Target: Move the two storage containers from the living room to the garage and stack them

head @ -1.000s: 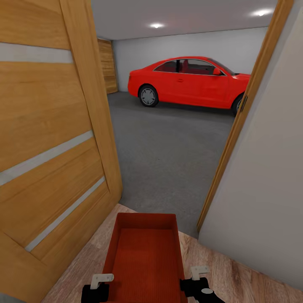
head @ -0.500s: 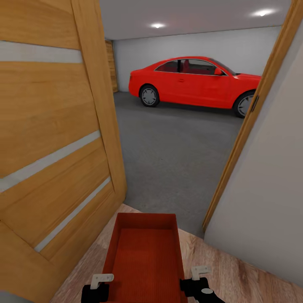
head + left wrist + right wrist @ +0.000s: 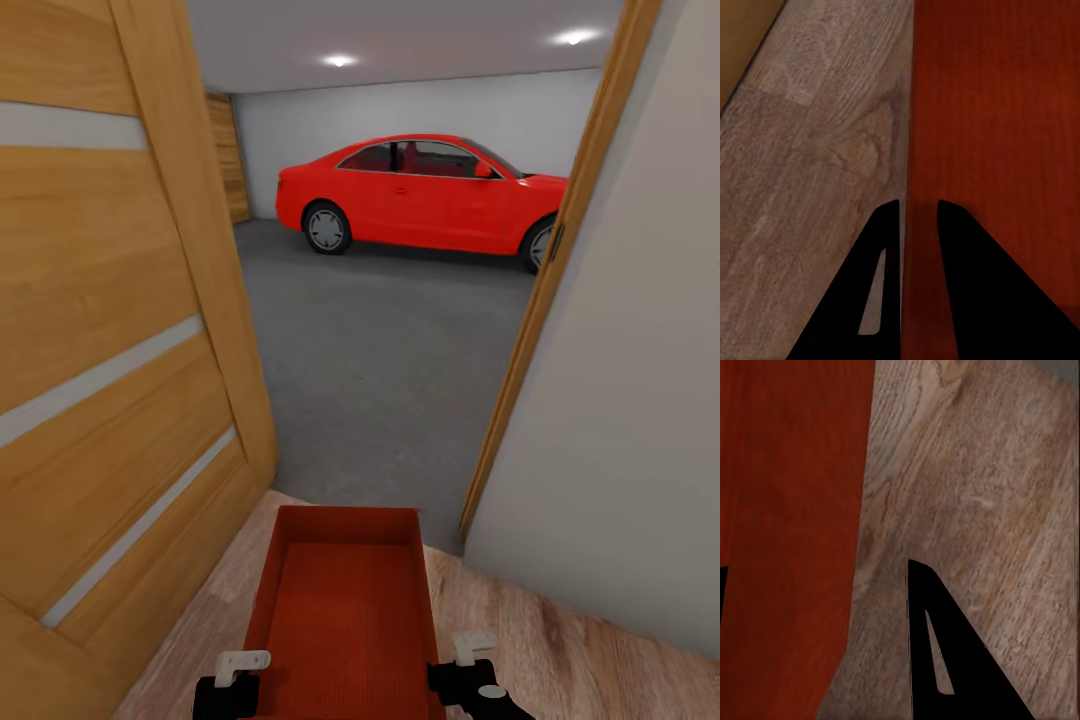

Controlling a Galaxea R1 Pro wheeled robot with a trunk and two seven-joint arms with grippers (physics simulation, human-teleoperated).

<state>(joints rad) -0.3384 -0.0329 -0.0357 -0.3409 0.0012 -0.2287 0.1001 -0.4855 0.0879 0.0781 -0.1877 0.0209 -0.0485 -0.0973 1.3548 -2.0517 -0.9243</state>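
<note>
The tub (image 3: 345,610) is orange-red, shallow and topless, with flaring walls and a finely ribbed inside. It is held lengthwise ahead of the robot, above the wood floor (image 3: 560,650) just short of the garage doorway, with the grey concrete floor (image 3: 390,350) and a red car (image 3: 420,195) beyond. The left gripper (image 3: 228,680) is clamped on the tub's left wall, one finger on each side of it (image 3: 919,247). The right gripper (image 3: 470,672) stands wide open astride the right wall. An open wooden door (image 3: 110,330) stands at left.
</note>
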